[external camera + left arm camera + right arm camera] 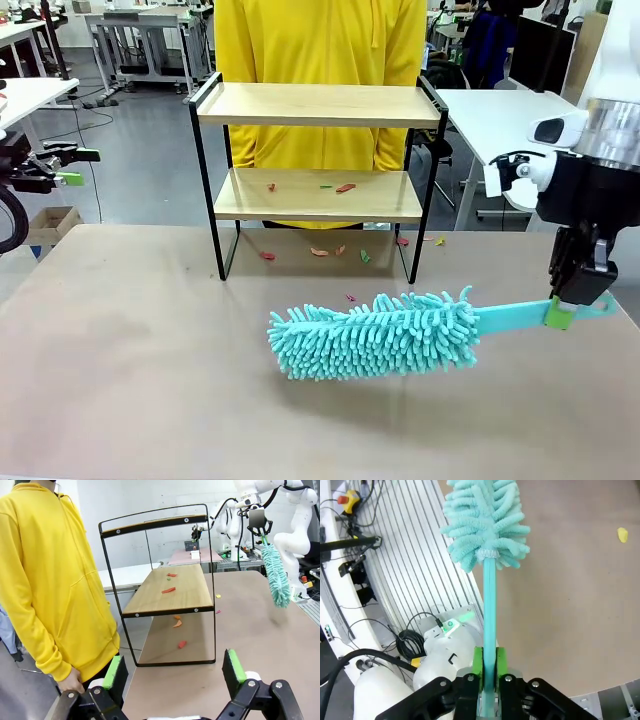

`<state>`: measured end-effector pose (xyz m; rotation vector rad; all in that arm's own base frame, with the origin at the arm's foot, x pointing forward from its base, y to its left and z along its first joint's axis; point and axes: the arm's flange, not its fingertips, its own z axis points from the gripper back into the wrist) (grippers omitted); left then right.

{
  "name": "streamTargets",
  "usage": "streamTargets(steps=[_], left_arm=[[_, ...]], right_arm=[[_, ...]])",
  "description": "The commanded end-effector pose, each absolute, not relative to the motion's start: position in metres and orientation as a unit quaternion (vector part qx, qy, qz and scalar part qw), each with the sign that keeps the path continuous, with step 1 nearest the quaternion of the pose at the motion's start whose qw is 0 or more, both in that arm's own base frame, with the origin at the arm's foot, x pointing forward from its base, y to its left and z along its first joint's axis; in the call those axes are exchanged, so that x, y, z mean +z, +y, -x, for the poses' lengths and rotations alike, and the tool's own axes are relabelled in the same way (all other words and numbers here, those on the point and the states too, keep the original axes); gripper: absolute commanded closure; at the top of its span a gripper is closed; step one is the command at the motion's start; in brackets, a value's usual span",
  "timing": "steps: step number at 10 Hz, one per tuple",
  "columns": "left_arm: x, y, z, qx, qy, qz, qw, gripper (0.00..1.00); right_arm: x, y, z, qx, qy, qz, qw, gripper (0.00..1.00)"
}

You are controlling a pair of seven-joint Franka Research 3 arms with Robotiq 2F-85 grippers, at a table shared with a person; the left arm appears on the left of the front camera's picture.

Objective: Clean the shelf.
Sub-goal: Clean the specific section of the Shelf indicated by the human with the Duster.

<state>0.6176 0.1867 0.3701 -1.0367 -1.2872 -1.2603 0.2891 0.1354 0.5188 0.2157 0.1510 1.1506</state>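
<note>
- The shelf (318,105) stands on the brown table (140,350), at the far side, close to the person.
- It has two light wood boards in a thin black frame. The top board is bare.
- Small red, orange and green scraps (345,187) lie on the shelf's low board.
- More scraps (318,251) lie on the table under the shelf and just in front of it.
- A person in a yellow hoodie (320,40) stands right behind the shelf. In the left wrist view, the person's hand (74,682) hangs down by their side.
- The right gripper (575,300) is in front of the shelf and off to its right. Its two fingers are squeezed tight on the thin handle of a fluffy teal duster (375,335).
- The right wrist view shows the green pads (478,661) pressed on both sides of the handle.
- The duster's fluffy head points toward the left, in front of the shelf. It hangs in the air above the table and does not touch the shelf.
- The left gripper (174,666) is well off to the left of the shelf and looks at it from the side. Its fingers are spread wide with nothing between them.
- In the front view, the left gripper sits at the left edge, level with the shelf's boards.
</note>
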Motion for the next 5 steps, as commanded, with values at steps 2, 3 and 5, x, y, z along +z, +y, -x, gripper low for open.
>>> streamTargets(steps=[2, 3, 5], left_arm=[[0.3716, 0.186, -0.6168, -0.524, -0.533, 0.43, 0.506, 0.0], [0.3716, 0.186, -0.6168, -0.524, -0.533, 0.43, 0.506, 0.0], [0.3716, 0.186, -0.6168, -0.524, -0.533, 0.43, 0.506, 0.0]], right_arm=[[0.52, 0.1382, -0.291, 0.537, 0.065, -0.101, 0.835, 0.87], [0.52, 0.1382, -0.291, 0.537, 0.065, -0.101, 0.835, 0.87], [0.52, 0.1382, -0.291, 0.537, 0.065, -0.101, 0.835, 0.87]])
